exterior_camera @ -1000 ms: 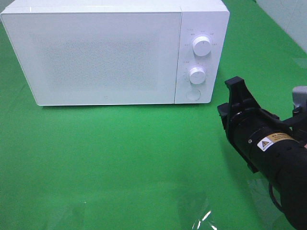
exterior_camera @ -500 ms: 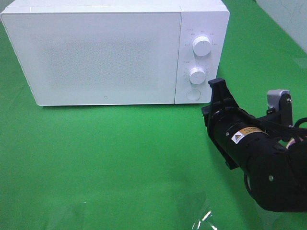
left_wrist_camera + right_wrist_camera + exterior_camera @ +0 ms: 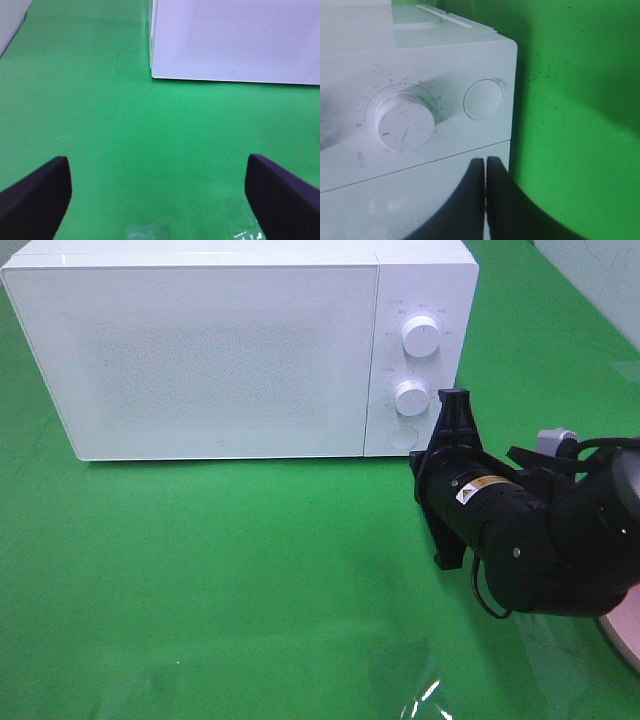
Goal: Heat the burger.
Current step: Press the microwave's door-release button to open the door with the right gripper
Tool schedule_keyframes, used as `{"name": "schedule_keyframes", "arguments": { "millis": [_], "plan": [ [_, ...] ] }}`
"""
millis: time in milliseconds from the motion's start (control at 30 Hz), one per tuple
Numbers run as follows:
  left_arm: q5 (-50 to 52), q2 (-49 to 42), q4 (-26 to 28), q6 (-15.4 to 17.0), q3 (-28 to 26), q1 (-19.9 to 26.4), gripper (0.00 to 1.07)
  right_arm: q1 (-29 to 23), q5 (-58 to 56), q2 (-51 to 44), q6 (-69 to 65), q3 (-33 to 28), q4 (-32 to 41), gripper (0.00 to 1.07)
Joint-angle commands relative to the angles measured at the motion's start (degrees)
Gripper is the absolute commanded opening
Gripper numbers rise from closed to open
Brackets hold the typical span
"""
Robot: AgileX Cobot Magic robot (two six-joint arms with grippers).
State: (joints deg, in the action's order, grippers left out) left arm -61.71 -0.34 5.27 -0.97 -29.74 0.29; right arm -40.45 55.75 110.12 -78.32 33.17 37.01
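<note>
The burger is out of view. A white microwave (image 3: pixel 200 350) stands at the back with its door shut; it also shows in the left wrist view (image 3: pixel 235 40) and the right wrist view (image 3: pixel 420 50). My right gripper (image 3: pixel 452 415) is shut and empty, with its tips (image 3: pixel 485 200) close in front of the control panel, near the round button (image 3: pixel 483 99) and the lower dial (image 3: pixel 405 122). My left gripper (image 3: pixel 160 200) is open and empty over the green cloth in front of the microwave; it does not show in the high view.
The panel carries an upper dial (image 3: pixel 421 336), a lower dial (image 3: pixel 411 397) and the round button (image 3: pixel 402 438). The rim of a pink plate (image 3: pixel 625 635) shows at the right edge behind my right arm. Clear film (image 3: pixel 420 695) lies on the cloth near the front.
My right arm has moved left and back toward the microwave's control panel, and its gripper now stands next to the lower dial and button. The microwave has not moved.
</note>
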Motion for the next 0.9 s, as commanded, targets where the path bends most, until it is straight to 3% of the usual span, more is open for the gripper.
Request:
{"name": "schedule_keyframes", "arguments": {
  "millis": [33, 467, 900],
  "plan": [
    [0.52, -0.80, 0.52, -0.06, 0.17, 0.11, 0.86, 1.03, -0.17, 0.69, -1.26, 1.55, -1.60, 0.00],
    [0.52, -0.80, 0.52, -0.06, 0.17, 0.11, 0.86, 5.67, -3.09, 5.96, -2.86, 9.74, -5.73, 0.00],
    [0.52, -0.80, 0.52, -0.11, 0.17, 0.11, 0.86, 6.53, -3.84, 10.37, -5.67, 13.06, -6.47, 0.00]
  ]
}}
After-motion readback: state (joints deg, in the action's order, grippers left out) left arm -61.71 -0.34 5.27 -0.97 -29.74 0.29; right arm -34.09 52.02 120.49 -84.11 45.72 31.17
